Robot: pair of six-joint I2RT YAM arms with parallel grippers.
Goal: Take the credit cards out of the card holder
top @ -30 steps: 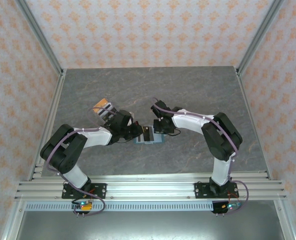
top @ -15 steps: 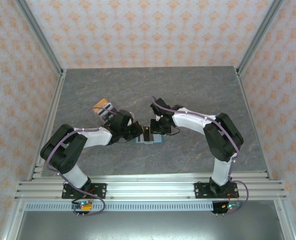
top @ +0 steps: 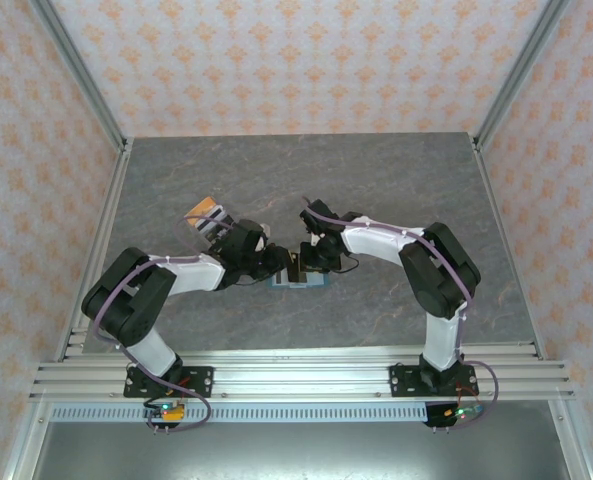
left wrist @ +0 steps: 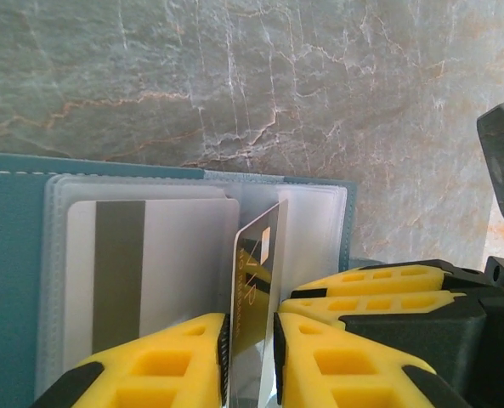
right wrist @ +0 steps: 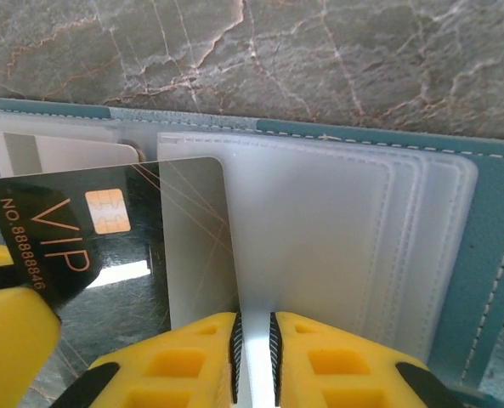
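Note:
The teal card holder (top: 317, 281) (left wrist: 14, 255) (right wrist: 491, 255) lies open on the grey table between both grippers. A dark VIP credit card (left wrist: 253, 280) (right wrist: 56, 246) stands up out of a clear sleeve. My left gripper (top: 279, 262) (left wrist: 250, 319) straddles it, jaws a little apart, the card leaning on one pad. A pale striped card (left wrist: 175, 255) sits in another sleeve. My right gripper (top: 311, 258) (right wrist: 253, 316) is slightly open at a clear sleeve leaf (right wrist: 319, 238) of the holder. More cards (top: 208, 215), one orange, lie behind the left arm.
The right gripper's yellow fingers (left wrist: 379, 285) crowd in close beside my left fingers. Metal rails (top: 296, 375) run along the near table edge. Patterned walls close in the table's sides and back.
My left jaws have eased apart around the dark card, which was pinched before. The right arm has crept slightly left towards the holder.

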